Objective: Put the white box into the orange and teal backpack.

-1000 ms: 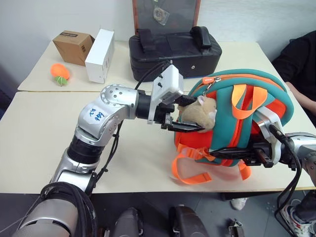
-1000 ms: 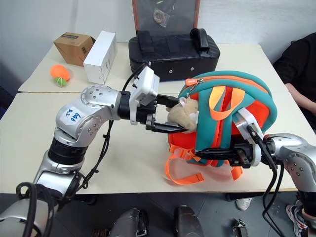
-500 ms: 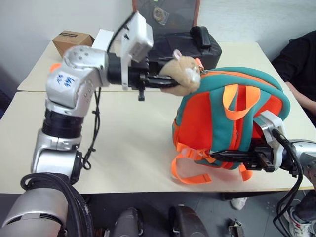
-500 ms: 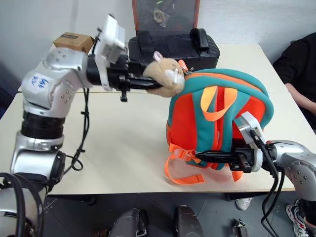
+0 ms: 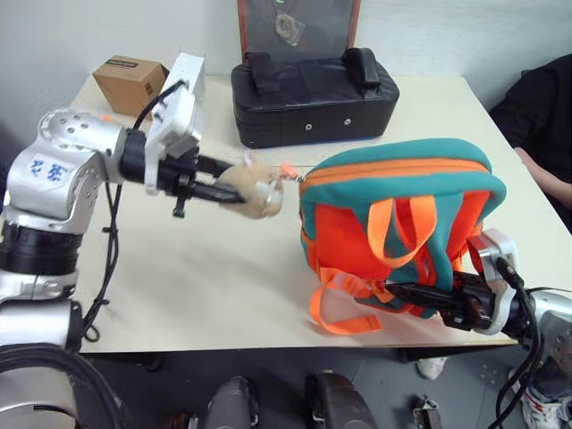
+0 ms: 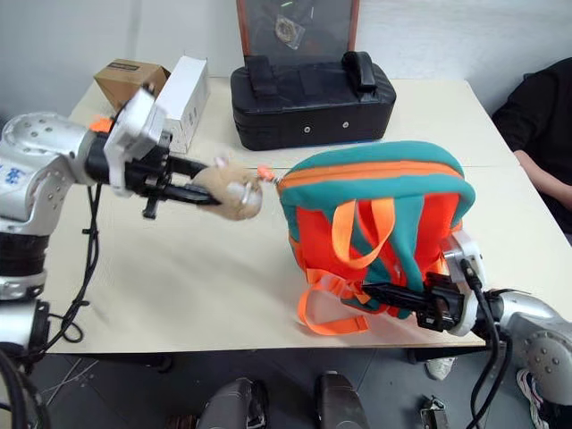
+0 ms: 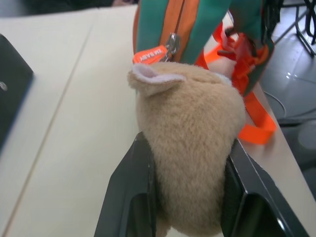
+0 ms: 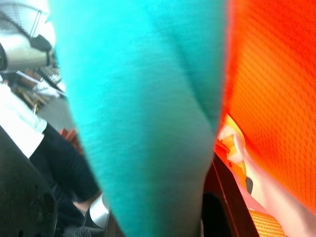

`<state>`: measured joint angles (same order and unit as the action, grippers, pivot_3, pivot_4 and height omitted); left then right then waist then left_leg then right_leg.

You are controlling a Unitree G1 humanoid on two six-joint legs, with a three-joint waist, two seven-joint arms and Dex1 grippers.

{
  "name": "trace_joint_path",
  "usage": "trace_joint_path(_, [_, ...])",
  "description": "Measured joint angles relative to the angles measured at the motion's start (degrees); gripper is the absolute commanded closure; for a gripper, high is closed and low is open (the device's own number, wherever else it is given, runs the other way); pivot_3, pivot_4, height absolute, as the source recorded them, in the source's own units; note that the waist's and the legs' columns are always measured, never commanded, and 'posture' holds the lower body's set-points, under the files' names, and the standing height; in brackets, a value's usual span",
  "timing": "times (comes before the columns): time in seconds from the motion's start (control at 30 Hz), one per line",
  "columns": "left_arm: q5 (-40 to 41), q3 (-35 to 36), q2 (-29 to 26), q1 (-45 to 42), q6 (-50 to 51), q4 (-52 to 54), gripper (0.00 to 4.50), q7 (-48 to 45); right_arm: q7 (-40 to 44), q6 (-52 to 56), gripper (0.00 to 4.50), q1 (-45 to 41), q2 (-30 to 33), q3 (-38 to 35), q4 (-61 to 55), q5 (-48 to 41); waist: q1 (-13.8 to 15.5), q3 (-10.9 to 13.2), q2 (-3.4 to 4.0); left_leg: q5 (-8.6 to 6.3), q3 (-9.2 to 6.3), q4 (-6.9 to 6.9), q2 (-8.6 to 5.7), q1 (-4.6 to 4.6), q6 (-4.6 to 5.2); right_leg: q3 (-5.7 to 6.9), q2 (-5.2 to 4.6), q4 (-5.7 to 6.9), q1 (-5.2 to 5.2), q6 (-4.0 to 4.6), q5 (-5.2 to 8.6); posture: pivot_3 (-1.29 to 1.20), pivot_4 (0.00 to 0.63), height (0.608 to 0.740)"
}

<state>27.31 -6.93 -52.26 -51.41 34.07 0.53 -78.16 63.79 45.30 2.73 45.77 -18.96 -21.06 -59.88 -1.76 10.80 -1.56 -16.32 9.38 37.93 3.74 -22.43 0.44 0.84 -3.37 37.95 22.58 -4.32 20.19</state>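
The orange and teal backpack (image 5: 402,206) lies on the table at the right, straps facing me. Its tan plush toy (image 5: 253,189) hangs off the orange zipper tab (image 7: 150,53) and is stretched out to the left of the pack. My left gripper (image 5: 237,189) is shut on the toy, and both black fingers (image 7: 136,187) squeeze its sides. My right gripper (image 5: 393,293) is shut on the backpack's lower edge among the orange straps, near the table's front edge. A teal band of the pack (image 8: 143,123) presses close in the right wrist view. The white box is at the back left.
A black rectangular case (image 5: 313,89) stands at the back centre, in front of a framed dark panel (image 5: 295,27). A tall white carton (image 5: 183,76) and a brown cardboard box (image 5: 130,82) sit at the back left. A person's dark sleeve (image 5: 545,107) is at the right edge.
My left gripper closed on the plush toy, lifted it and drew it left, away from the pack. The backpack tilted a little but still stands. My right gripper sank a little with it.
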Motion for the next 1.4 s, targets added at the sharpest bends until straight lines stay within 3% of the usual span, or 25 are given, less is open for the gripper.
trace_joint_path(0.17, [-3.8, -2.8, -1.6, 10.2, -4.7, 5.8, 3.41, 0.4, -0.5, -0.5, 4.46, 0.8, -0.2, 0.0, -0.5, 0.2, 0.2, 0.0, 0.01, 0.0, -0.01, 0.0, -0.01, 0.08, 0.01, -0.02, -0.02, -0.01, -0.1, 0.01, 0.0, 0.0, 0.15, 0.74])
trace_joint_path(0.27, [-10.1, -7.2, 1.8, 12.7, -11.3, 4.1, 3.41, 3.5, -0.5, -0.5, 4.46, 0.3, -0.2, -0.2, -0.4, 0.0, 0.4, 0.0, -0.01, -0.03, -0.02, 0.02, -0.03, 0.09, 0.06, -0.02, -0.04, -0.03, -0.13, 0.01, 0.0, 0.0, 0.15, 0.74])
trace_joint_path(0.4, [-16.2, -9.5, 9.2, 9.9, -17.7, -4.5, 3.41, 10.0, 0.1, -0.1, 4.46, -0.9, 0.2, -2.7, 1.8, -1.4, 1.2, 0.0, -0.03, -0.11, -0.01, 0.09, -0.06, 0.05, 0.2, -0.04, -0.07, -0.04, -0.13, 0.0, -0.01, 0.0, 0.15, 0.74])
trace_joint_path(0.47, [-14.0, -7.9, 12.6, 7.0, -14.8, -6.8, 3.41, 10.9, 1.3, 0.1, 4.46, -1.1, 1.5, -4.1, 3.2, -1.9, 1.6, 0.0, -0.03, -0.13, -0.01, 0.11, -0.06, -0.02, 0.23, -0.02, -0.08, -0.02, -0.06, -0.01, -0.01, 0.0, 0.15, 0.74])
trace_joint_path(0.57, [-9.4, -4.0, 13.4, 2.5, -9.5, -7.6, 3.41, 10.1, 4.0, -0.4, 4.46, 0.4, 3.6, -4.8, 3.3, -1.2, 1.6, 0.0, -0.03, -0.13, -0.03, 0.08, -0.03, -0.05, 0.21, 0.02, -0.05, -0.03, -0.03, -0.01, -0.01, 0.0, 0.15, 0.74])
trace_joint_path(0.83, [2.3, 1.6, 12.6, -7.1, 5.8, -4.9, 3.41, 5.2, 5.7, -2.3, 4.46, 0.5, 2.3, -4.2, 3.5, 0.9, 0.9, 0.0, -0.02, -0.06, 0.01, 0.13, -0.02, -0.02, 0.09, 0.01, 0.0, 0.02, -0.04, -0.02, -0.01, 0.0, 0.15, 0.74])
trace_joint_path(1.0, [3.9, 1.7, 8.0, -9.0, 8.3, -2.4, 3.41, 1.4, 5.9, -2.8, 4.46, 2.2, -0.4, -4.0, 1.5, 0.0, 0.1, 0.0, 0.0, -0.03, 0.0, 0.04, 0.01, 0.01, 0.0, 0.0, 0.07, 0.01, -0.03, -0.02, 0.0, 0.0, 0.15, 0.74])
trace_joint_path(1.2, [-2.2, -1.0, 0.7, -4.2, -0.4, -3.8, 3.41, -2.9, 6.8, -2.1, 4.46, 3.8, -1.2, -7.3, 0.4, -6.0, 0.1, 0.0, 0.01, -0.02, 0.08, 0.01, 0.02, 0.09, -0.02, -0.1, 0.09, 0.01, -0.04, -0.01, 0.0, 0.0, 0.15, 0.74])
trace_joint_path(1.4, [-9.4, -4.4, 1.8, 0.0, -12.3, -6.1, 3.41, -1.5, 7.6, 0.2, 4.46, 3.3, 0.3, -11.3, 1.0, -11.3, 0.6, 0.0, 0.0, -0.11, 0.06, 0.06, -0.04, 0.05, 0.13, -0.09, -0.02, -0.02, -0.07, -0.01, 0.0, 0.0, 0.15, 0.74])
